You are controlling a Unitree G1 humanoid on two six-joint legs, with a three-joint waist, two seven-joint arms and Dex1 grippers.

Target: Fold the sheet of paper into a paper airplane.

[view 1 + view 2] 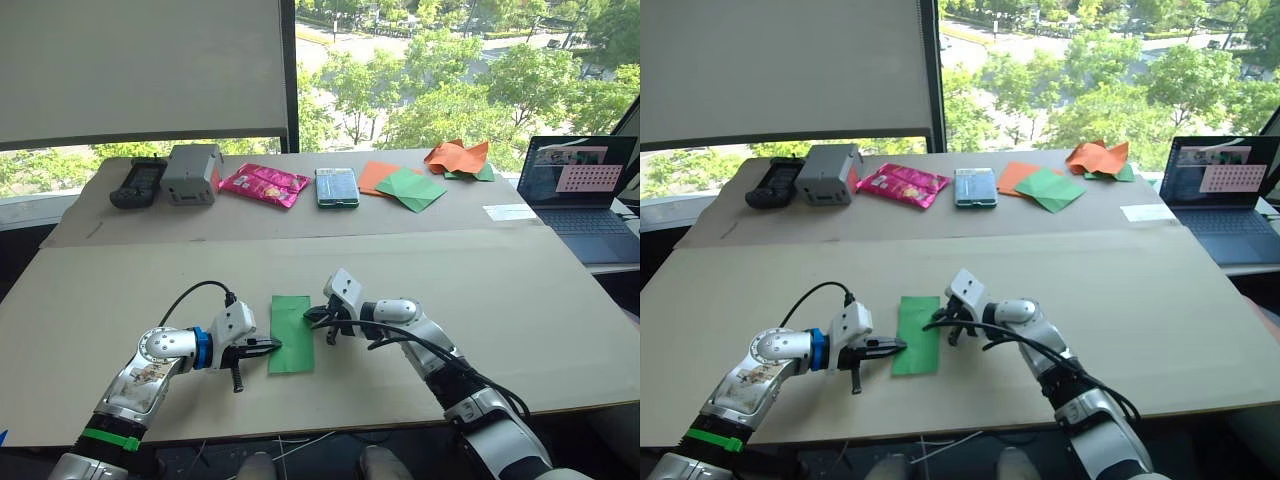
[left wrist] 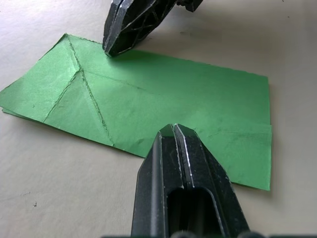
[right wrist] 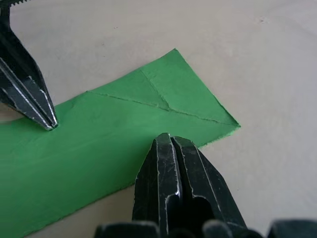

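Note:
The green sheet of paper (image 1: 291, 333) lies flat on the cardboard table, folded into a narrow rectangle with diagonal creases at one end (image 2: 79, 94). My left gripper (image 1: 270, 347) is shut, its tip (image 2: 173, 131) resting on the sheet's left long edge. My right gripper (image 1: 313, 319) is also shut, and its tip (image 3: 168, 140) presses at the right long edge near the far end. The two tips face each other across the sheet. A paper airplane is out of view.
Along the back of the table sit a black controller (image 1: 138, 183), a grey box (image 1: 191, 173), a pink packet (image 1: 264, 184), a green-screened device (image 1: 337, 187), flat orange and green sheets (image 1: 405, 185) and crumpled orange paper (image 1: 458, 156). A laptop (image 1: 585, 190) stands at the right.

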